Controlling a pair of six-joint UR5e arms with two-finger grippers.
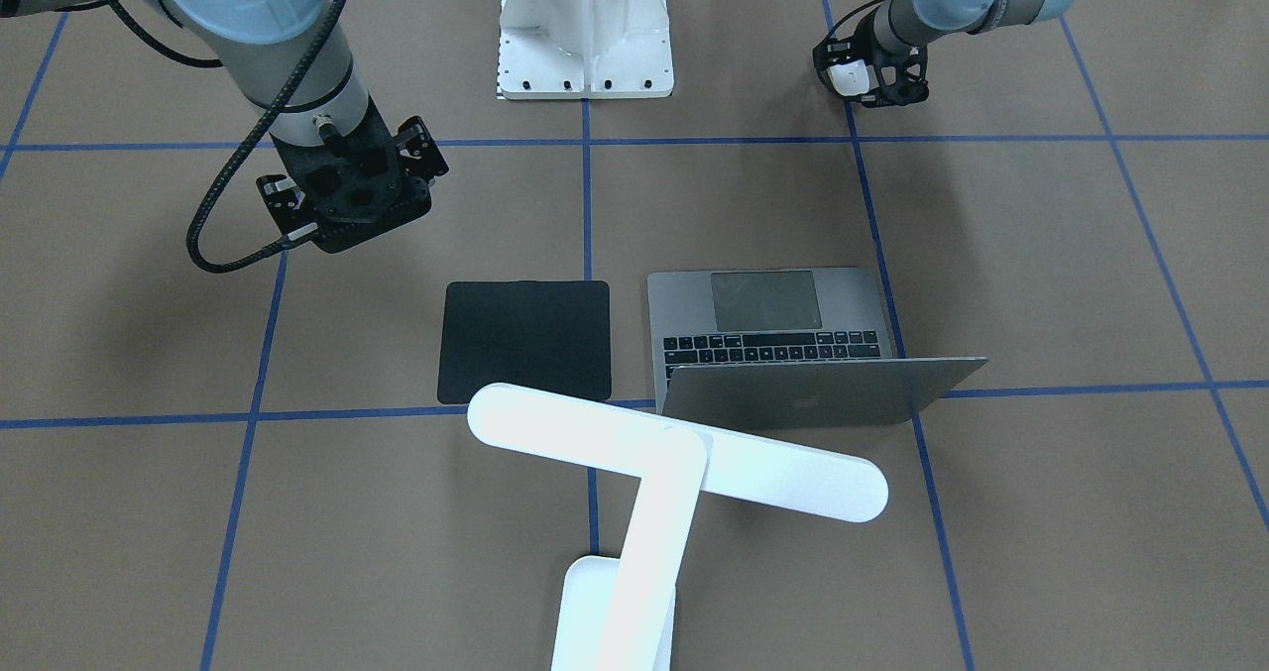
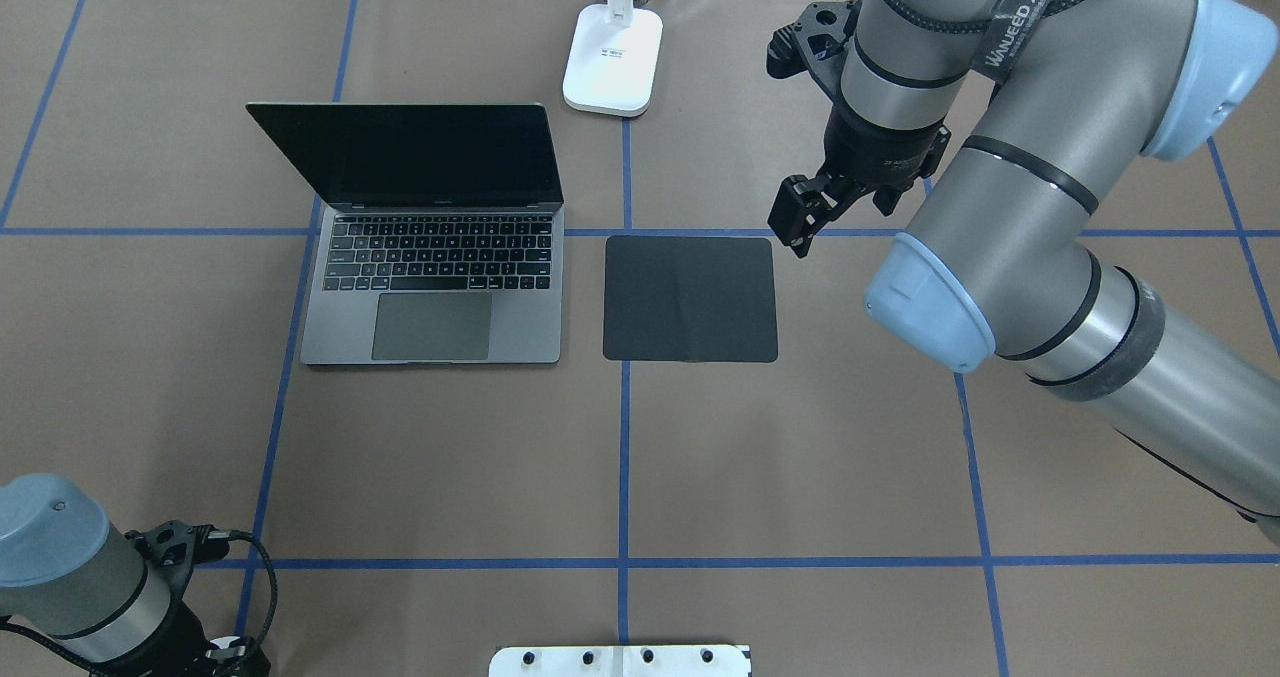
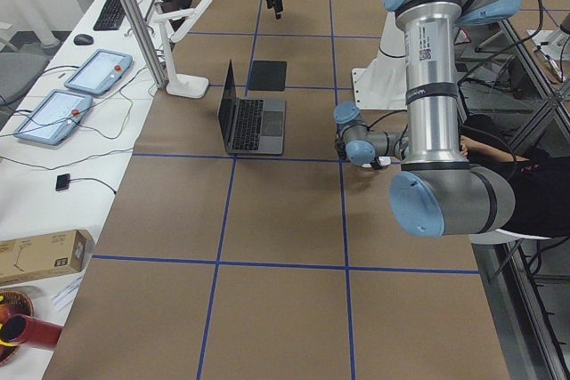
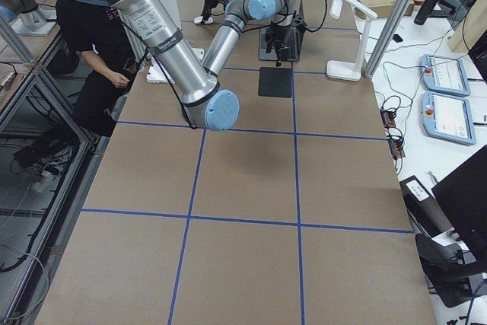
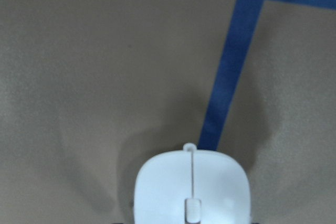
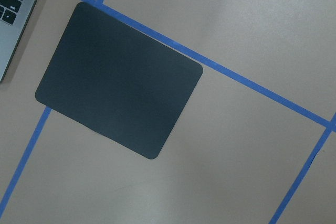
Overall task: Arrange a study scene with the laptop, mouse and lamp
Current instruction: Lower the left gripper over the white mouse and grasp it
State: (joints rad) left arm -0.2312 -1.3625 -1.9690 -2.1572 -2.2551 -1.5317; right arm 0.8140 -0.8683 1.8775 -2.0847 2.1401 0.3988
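The laptop (image 1: 783, 329) stands open on the brown table, screen dark in the overhead view (image 2: 430, 287). The white lamp (image 1: 674, 463) stands behind it, and its base (image 2: 613, 62) is at the table's far edge. The white mouse (image 5: 191, 192) sits between the fingers of my left gripper (image 1: 865, 81), near the robot's side of the table and far from the laptop. A shadow lies under it on the table. My right gripper (image 2: 815, 219) hangs open and empty above the table, just past the far right corner of the black square pad (image 2: 690, 297).
The black pad (image 1: 523, 341) lies flat beside the laptop and shows whole in the right wrist view (image 6: 118, 80). The white ribbed pedestal (image 1: 585, 27) stands at the robot's base. Blue tape lines grid the table. Bare table lies between the pad and the pedestal.
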